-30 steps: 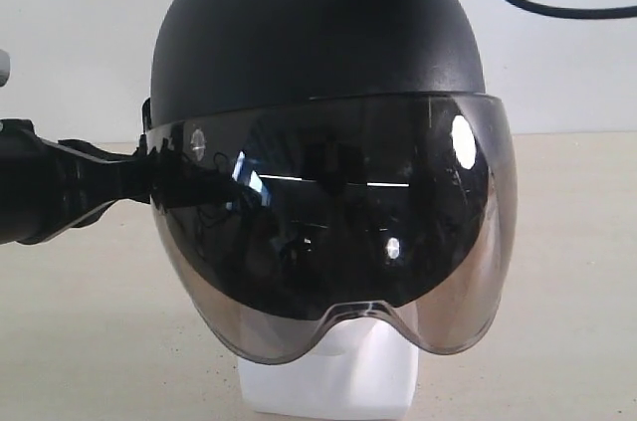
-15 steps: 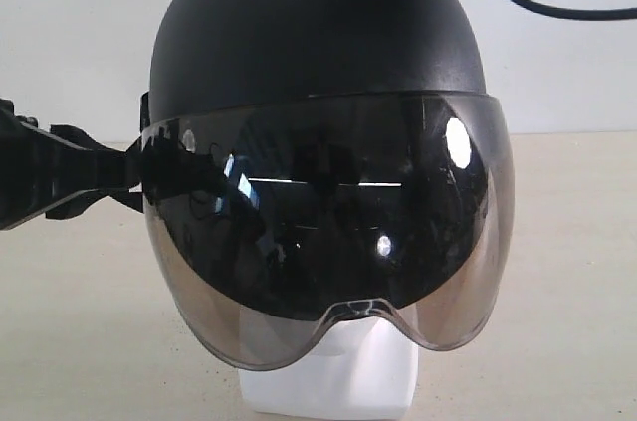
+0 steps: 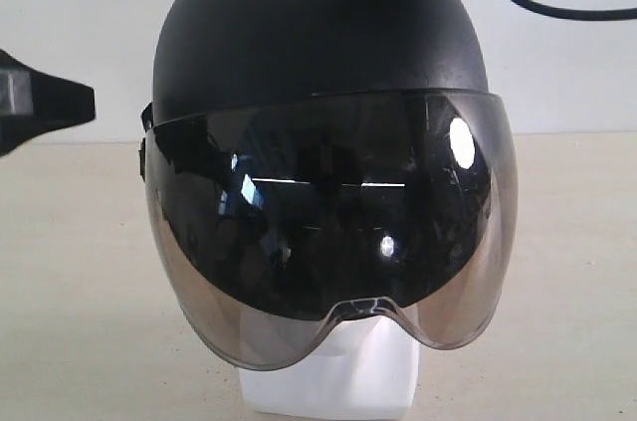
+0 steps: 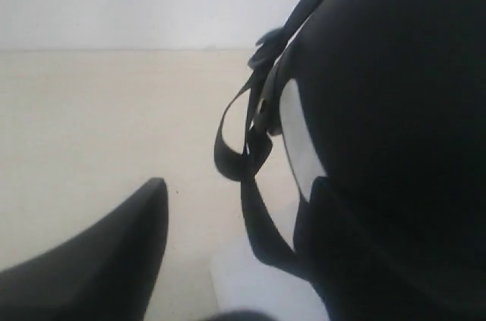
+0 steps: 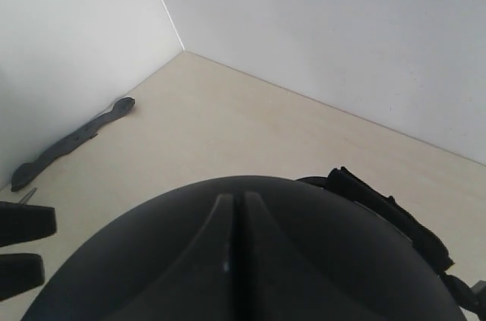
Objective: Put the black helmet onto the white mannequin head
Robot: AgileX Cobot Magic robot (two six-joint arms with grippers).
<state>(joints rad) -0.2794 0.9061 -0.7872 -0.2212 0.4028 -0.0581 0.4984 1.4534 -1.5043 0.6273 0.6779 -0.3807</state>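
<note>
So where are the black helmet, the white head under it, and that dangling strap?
black helmet (image 3: 318,33): exterior view, on the matte dome near its top.
white mannequin head (image 3: 338,381): exterior view, on the white part showing under the helmet.
strap (image 4: 241,169): left wrist view, on the bottom of its hanging loop.

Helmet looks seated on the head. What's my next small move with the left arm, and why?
Probably ease the left pincer straight out, away from the helmet. The helmet sits over the head, visor down; the pincer is open, empty and apart from it. The strap hangs loose nearby, so a clean retreat avoids snagging it.
</note>
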